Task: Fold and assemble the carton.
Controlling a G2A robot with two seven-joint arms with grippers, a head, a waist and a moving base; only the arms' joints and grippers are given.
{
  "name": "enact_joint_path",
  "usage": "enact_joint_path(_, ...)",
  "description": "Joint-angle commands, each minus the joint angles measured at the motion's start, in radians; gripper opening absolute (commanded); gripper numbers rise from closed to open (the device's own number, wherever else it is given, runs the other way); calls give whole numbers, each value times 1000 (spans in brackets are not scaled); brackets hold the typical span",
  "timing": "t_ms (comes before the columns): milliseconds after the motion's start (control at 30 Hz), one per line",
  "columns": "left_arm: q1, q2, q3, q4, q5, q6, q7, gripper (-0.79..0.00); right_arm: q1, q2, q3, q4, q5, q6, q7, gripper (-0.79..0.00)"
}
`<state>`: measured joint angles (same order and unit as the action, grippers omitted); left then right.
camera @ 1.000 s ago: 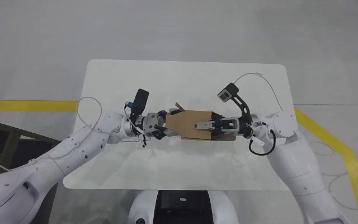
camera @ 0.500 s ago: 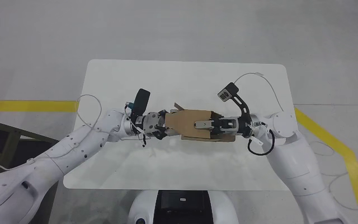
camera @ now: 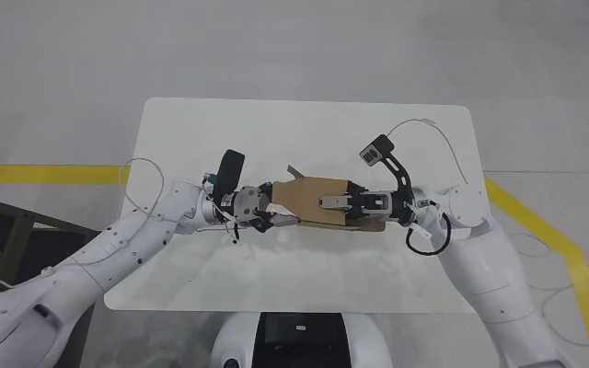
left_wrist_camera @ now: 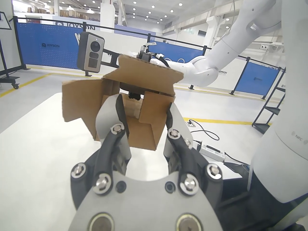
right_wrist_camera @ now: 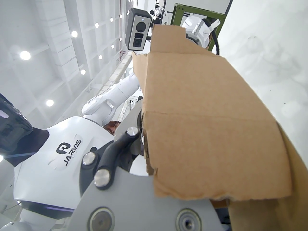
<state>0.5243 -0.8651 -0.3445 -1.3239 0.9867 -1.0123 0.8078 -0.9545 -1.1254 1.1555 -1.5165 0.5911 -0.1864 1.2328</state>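
A brown cardboard carton (camera: 308, 201) hangs above the middle of the white table (camera: 184, 129), between my two arms. In the left wrist view its open end (left_wrist_camera: 134, 111) faces me, with flaps spread to the side and top. My left gripper (camera: 276, 218) is open at that end, its fingers (left_wrist_camera: 109, 116) either side of the lower flap. My right gripper (camera: 353, 204) is shut on the carton's opposite end. In the right wrist view the carton wall (right_wrist_camera: 207, 131) hides most of that gripper, and one finger (right_wrist_camera: 131, 123) lies against the cardboard.
A thin white cable (camera: 442, 138) loops over the table's far right corner. Bare tabletop lies in front of and behind the carton. Yellow floor tape (camera: 55, 173) runs past both table sides.
My left gripper has closed a little. The carton and right arm have barely shifted.
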Motion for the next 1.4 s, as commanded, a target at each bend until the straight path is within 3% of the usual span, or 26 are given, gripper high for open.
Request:
enact_joint_path(0,5,-2,-9,1,10,0,0,-437,0,0,0,0,-2,0,-1,-785)
enact_joint_path(767,68,-22,-119,3,50,0,-44,-536,0,1,-3,4,3,1,-8,-785)
enact_joint_path(1067,97,-28,-163,-19,59,0,-70,-533,3,1,-7,9,4,0,-7,-785)
enact_joint_path(1367,139,-19,-220,28,41,0,-61,-526,-1,3,3,14,15,-3,-4,-785)
